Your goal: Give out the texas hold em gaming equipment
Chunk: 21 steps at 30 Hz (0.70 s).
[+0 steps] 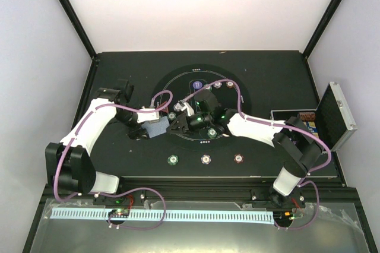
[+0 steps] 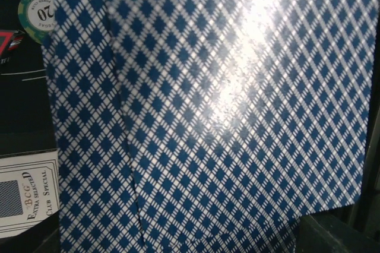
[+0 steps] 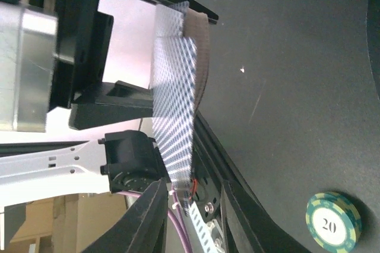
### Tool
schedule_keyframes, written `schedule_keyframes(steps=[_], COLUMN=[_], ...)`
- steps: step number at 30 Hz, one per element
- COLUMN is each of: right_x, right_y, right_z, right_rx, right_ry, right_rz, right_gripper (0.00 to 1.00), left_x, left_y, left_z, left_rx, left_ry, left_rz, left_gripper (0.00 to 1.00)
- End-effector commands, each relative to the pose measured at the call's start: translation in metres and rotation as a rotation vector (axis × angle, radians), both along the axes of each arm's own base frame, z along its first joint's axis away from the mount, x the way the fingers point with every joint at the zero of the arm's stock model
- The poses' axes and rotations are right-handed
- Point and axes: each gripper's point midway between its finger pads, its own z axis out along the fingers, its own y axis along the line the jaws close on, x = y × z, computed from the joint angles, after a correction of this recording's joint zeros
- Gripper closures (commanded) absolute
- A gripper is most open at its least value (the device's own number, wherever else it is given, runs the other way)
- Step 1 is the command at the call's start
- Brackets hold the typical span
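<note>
Playing cards fill the left wrist view — faces hidden.

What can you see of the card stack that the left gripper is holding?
The card stack is a thick pack with blue-and-white diamond-lattice backs, glossy under glare. The left gripper is clamped on it near the left edge of the table's marked circle. One card sits offset sideways from the rest. In the right wrist view a card edge reaches between the right gripper's open fingers; contact is unclear.
</note>
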Motion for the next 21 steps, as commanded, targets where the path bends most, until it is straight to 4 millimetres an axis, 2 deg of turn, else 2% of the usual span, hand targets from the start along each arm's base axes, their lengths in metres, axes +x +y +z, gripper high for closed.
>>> schedule_keyframes(steps=[1,6,11,21], right_x=[0.007,0.004,0.002,-0.004], right_y=[0.009,0.014,0.011,0.004], right_z=[0.02,0.019,0.013,-0.001], right_rx=[0.061,0.077,0.062,0.034], right_ry=[-0.016,-0.001,0.007,0.021], right_rz=[-0.041,-0.035,-0.043,-0.045], right_gripper=[0.71,0.7,0.82,0.86], left_x=[0.006,0.009,0.011,0.012], left_y=[0.001,0.004,0.005,0.004], left_z=[0.004,0.001,0.001,0.003], left_rx=[0.005,0.02,0.024,0.022], left_ry=[-0.04,-0.055,-0.056,-0.056], left_rz=[0.019,0.028,0.04,0.049], left_gripper=[0.99,0.98,0.98,0.98])
